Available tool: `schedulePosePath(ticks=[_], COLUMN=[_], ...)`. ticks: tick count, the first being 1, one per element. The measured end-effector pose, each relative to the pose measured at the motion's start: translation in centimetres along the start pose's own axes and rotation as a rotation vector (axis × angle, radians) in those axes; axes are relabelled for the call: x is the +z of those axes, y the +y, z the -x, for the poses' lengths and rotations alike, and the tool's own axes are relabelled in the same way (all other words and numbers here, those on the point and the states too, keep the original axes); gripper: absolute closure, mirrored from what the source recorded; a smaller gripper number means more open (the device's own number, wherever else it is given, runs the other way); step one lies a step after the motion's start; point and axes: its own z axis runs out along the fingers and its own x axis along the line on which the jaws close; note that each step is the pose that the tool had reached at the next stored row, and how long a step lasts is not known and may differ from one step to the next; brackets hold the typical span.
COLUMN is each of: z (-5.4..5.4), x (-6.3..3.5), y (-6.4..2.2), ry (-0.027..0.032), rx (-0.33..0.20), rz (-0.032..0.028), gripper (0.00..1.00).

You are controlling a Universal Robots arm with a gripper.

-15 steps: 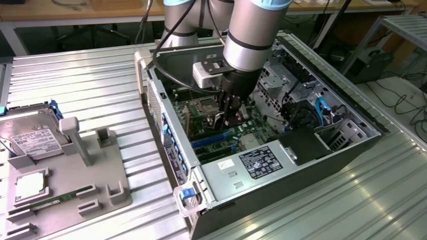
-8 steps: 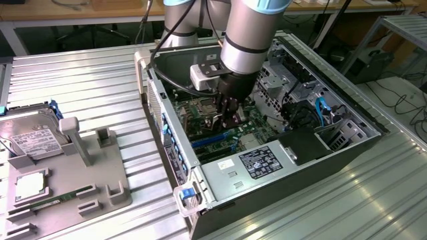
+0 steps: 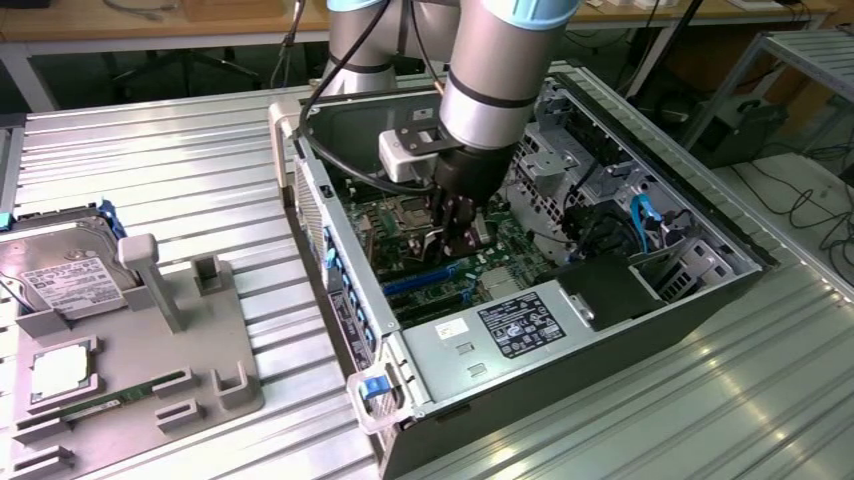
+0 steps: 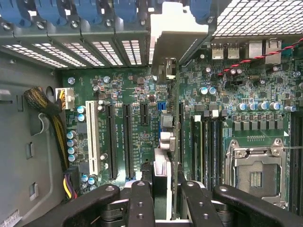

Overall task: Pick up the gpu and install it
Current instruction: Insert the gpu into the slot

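Note:
My gripper [image 3: 455, 225] reaches down into the open computer case [image 3: 441, 340], just above the green motherboard [image 3: 400, 265]. It is shut on the gpu [image 3: 438, 248], which hangs below the fingers as a dark card. In the wrist view the gpu [image 4: 166, 142] is seen edge-on, running from between my gripper [image 4: 165, 189] fingers toward its silver bracket [image 4: 176, 40] at the case's rear slot openings. The card stands upright over the motherboard [image 4: 137, 94], beside the long black expansion slots [image 4: 111, 142]. Whether its edge is in a slot is hidden.
A black cable [image 3: 354, 170] loops off the wrist. Drive cages and blue cables [image 3: 641, 220] fill the case's far side, and a labelled power supply [image 3: 527, 325] sits in front. A grey fixture tray [image 3: 160, 350] holds a hard drive [image 3: 60, 275] and a memory stick [image 3: 107, 405].

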Motion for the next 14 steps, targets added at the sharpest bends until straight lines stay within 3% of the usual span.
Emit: schedulePosePath(ticks=[8, 9, 10, 14], z=[-0.26, -0.35, -0.32, -0.31], x=[0.21, 0.35, 0.48, 0.80], y=[0.01, 0.04, 0.11, 0.43], ry=[0.0007, 0.0019, 0.0098, 0.0107], rx=[0.000, 0.000, 0.000, 0.000], rz=[0.0001, -0.0001, 0.0004, 0.0006], gripper=[0.72, 0.72, 0.72, 0.72])
